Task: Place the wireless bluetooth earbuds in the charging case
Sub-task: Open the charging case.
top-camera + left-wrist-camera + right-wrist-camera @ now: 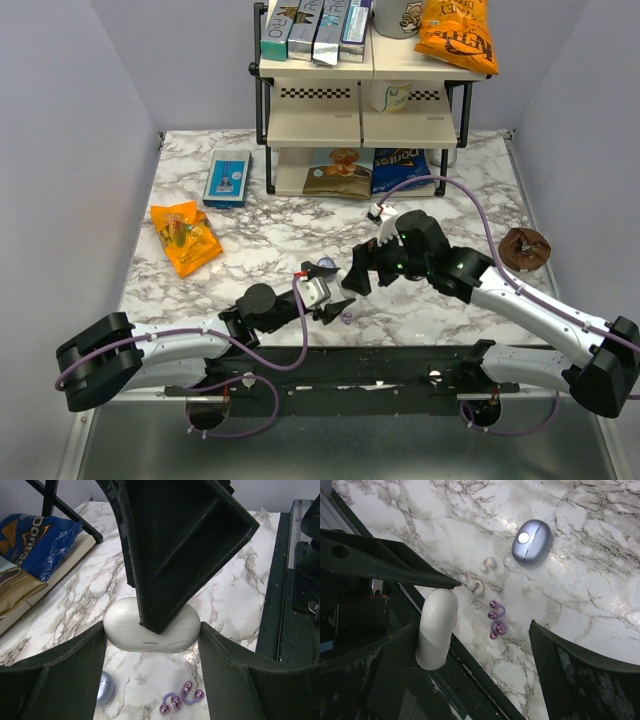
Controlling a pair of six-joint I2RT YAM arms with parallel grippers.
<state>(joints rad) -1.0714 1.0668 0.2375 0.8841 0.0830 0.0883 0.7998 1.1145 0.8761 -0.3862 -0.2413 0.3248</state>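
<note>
Mostly, the small round lavender-blue glossy charging case (pixel 531 541) was cut off behind a finger in the left wrist view. The right wrist view showed it whole: it lay shut on the white marble tabletop (pixel 600 570), so its inside could not be seen. The two tiny lavender-purple earbuds (pixel 496 619) lay out on the tabletop near that case but apart from it, just beside a pair of small white buds (pixel 487 565). The left gripper (pixel 151 635) had its jaws pinched on a white oval pebble-shaped case (pixel 122 625), partly covered by a dark finger of the right gripper (pixel 475 624), whose jaws stood wide and held nothing.
</note>
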